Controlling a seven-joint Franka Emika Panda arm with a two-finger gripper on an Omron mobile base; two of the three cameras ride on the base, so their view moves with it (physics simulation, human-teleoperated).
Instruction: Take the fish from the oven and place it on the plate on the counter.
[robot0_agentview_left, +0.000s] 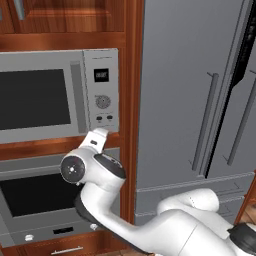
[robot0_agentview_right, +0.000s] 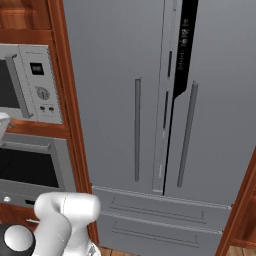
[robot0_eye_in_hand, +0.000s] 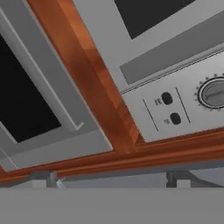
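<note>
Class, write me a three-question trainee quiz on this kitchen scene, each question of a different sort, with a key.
1. True or false: the wide grey built-in oven with its dark glass window stands shut.
2. What sits directly above it? A) grey microwave with keypad and dial B) toaster C) sink
3. Fill in: right of the reddish-brown wooden upright stands a tall grey ____.

Key: 1 true; 2 A; 3 fridge.

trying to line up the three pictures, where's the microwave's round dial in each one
Left base view: the dial sits left of centre, on the microwave's control panel, under the small dark display.
Right base view: the dial is near the left edge, upper half.
Hand view: the dial is at the right edge, cut off.
Shared landmark: the two small dark buttons beside the dial.
</note>
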